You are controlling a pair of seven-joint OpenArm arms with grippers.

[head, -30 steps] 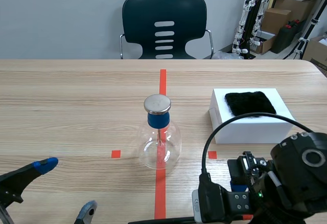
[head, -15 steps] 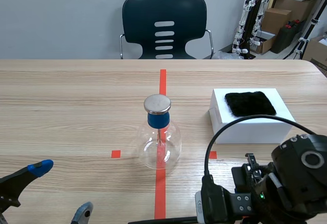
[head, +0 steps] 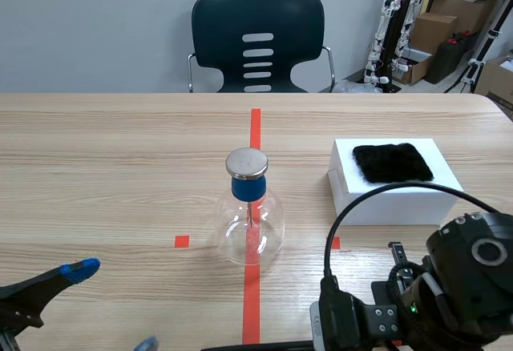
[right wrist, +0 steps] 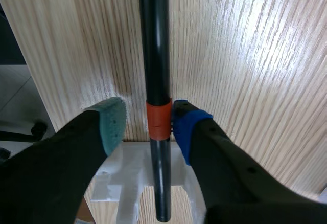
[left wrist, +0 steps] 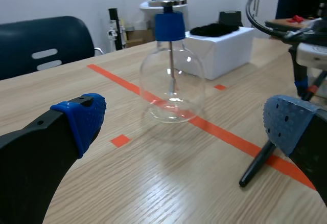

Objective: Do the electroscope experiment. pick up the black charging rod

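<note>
The black charging rod [right wrist: 155, 55], with an orange-red band, lies flat along the table's near edge [head: 256, 344]. It runs between the fingers of my right gripper [right wrist: 148, 121]. The blue pad [right wrist: 185, 124] touches the rod at the band, and the green pad [right wrist: 113, 121] stands a small gap off, so the gripper is open around it. In the scene view the right arm [head: 457, 291] hides those fingers. My left gripper [left wrist: 186, 127] is open and holds nothing, low at the near left [head: 112, 307]. The rod's tip [left wrist: 255, 165] lies just ahead of it.
The glass electroscope flask [head: 250, 223] with blue stopper and metal disc stands on the red centre line. A white box [head: 393, 195] carrying a black fur cloth [head: 393, 161] sits at the right. A white holder [right wrist: 127, 183] lies under the rod's near end. A chair [head: 258, 38] stands beyond the table.
My right gripper's fingers have drawn in around the rod, and the wrist has sunk slightly. My left gripper has shifted a little, its lower finger nearly out of the scene view.
</note>
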